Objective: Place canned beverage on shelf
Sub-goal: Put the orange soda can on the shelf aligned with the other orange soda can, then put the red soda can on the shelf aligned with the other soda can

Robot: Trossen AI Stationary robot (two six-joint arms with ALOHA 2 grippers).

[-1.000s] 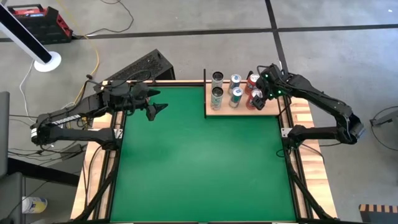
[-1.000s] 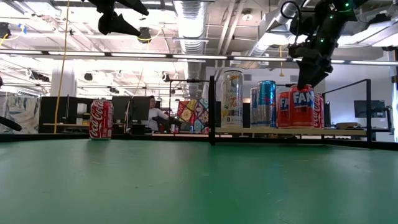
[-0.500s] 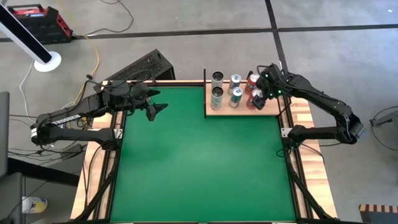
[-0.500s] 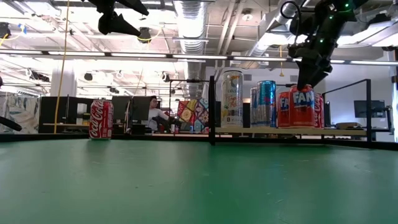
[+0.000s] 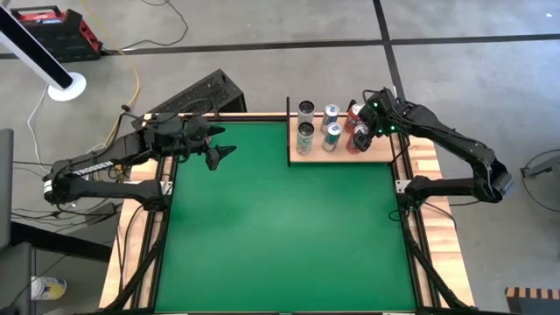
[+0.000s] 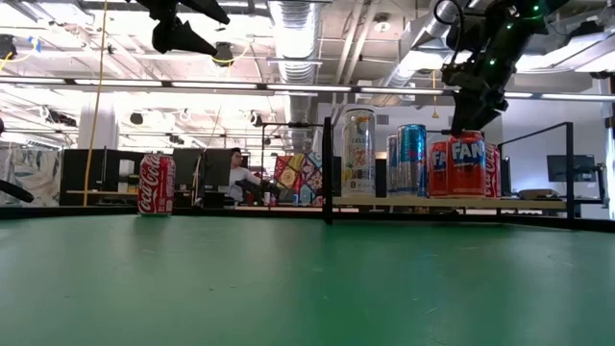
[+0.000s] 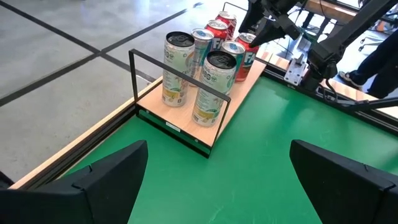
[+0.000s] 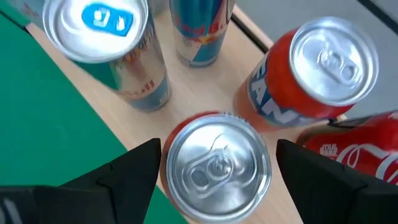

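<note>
Shelf (image 5: 343, 154): pale wooden panel with thin black rods, lying at the far right of the green tabletop (image 5: 280, 227), its long side running left to right.
Cans on shelf: seven upright, long axes vertical, tops facing up; two pale cans (image 7: 210, 88) at the left end, two blue cans (image 8: 118, 50) in the middle, red ones at the right end.
Orange can (image 8: 217, 165): upright on the shelf's near right part, just beside another orange can (image 8: 314, 78) behind it.
Right gripper (image 8: 217, 177): directly above the orange can, fingers spread to either side of its top, not pinching it.
Left gripper (image 5: 219, 150): raised over the far left of the tabletop, fingers spread, holding nothing.
Cola can (image 6: 156, 185): upright on the far left, well apart from the shelf.
</note>
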